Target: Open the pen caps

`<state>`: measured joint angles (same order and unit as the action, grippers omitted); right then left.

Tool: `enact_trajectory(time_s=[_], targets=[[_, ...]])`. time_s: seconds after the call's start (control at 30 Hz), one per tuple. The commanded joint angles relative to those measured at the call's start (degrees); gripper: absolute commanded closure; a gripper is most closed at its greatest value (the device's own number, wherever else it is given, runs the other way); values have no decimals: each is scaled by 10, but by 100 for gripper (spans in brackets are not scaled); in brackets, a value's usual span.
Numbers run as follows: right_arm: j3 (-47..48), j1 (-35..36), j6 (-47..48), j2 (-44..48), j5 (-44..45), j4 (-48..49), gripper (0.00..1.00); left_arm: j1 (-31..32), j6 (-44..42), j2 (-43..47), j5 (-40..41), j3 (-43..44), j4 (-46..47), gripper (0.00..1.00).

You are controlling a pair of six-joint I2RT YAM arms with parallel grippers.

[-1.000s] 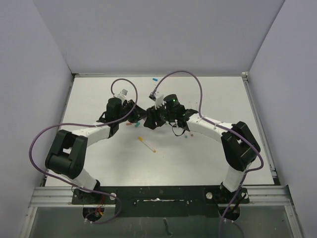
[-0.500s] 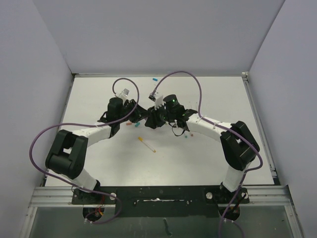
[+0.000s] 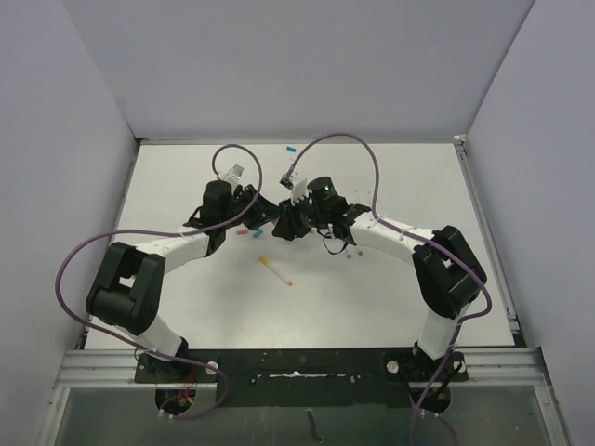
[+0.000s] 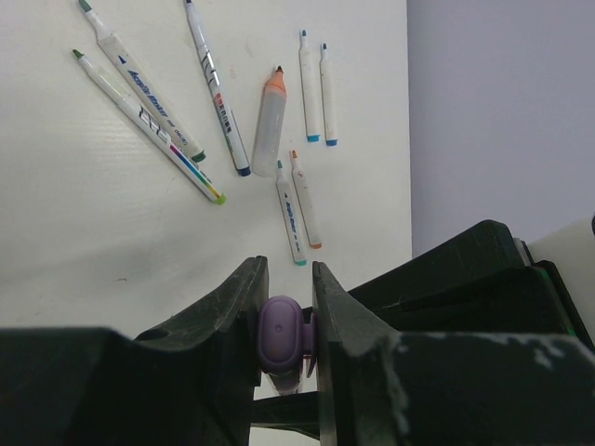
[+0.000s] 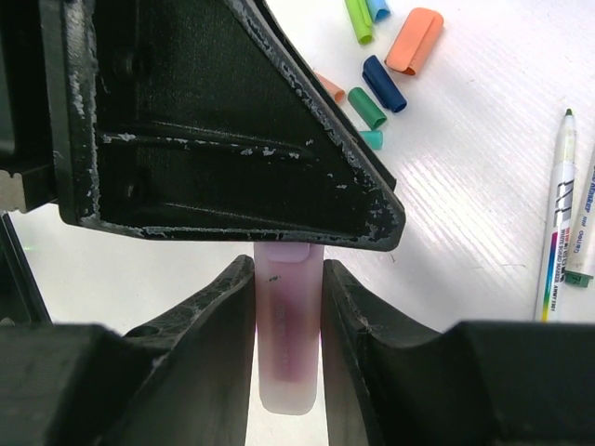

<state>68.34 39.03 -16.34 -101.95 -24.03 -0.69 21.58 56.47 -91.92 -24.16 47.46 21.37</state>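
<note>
Both grippers meet over the middle of the table, holding one lilac-pink highlighter between them. My left gripper (image 3: 259,214) (image 4: 285,271) is shut on its rounded lilac cap (image 4: 284,334). My right gripper (image 3: 280,221) (image 5: 287,269) is shut on the translucent pink barrel (image 5: 288,353); the barrel's far end is hidden behind the left gripper's black finger (image 5: 214,121). Several loose caps lie on the table beyond: orange (image 5: 416,39), navy (image 5: 384,84), green (image 5: 367,108), light green (image 5: 359,19). Several uncapped white pens (image 4: 212,84) and a salmon-orange highlighter (image 4: 268,125) lie below the left gripper.
A thin pen with a yellow end (image 3: 275,270) lies alone on the white table toward the near side. A small blue piece (image 3: 291,147) lies by the back wall. Two white pens (image 5: 558,223) lie right of the right gripper. Grey walls enclose the table on three sides.
My right gripper has closed on the highlighter. Nothing else has moved.
</note>
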Motion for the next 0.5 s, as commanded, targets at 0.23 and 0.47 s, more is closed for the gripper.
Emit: enact_trajectory(time_s=[0.23, 0.47], targets=[[-71, -13, 18, 67, -2, -16, 100, -81, -25, -50, -2, 126, -13, 100], [-129, -13, 17, 123, 5, -35, 100, -124, -20, -93, -14, 162, -11, 100]])
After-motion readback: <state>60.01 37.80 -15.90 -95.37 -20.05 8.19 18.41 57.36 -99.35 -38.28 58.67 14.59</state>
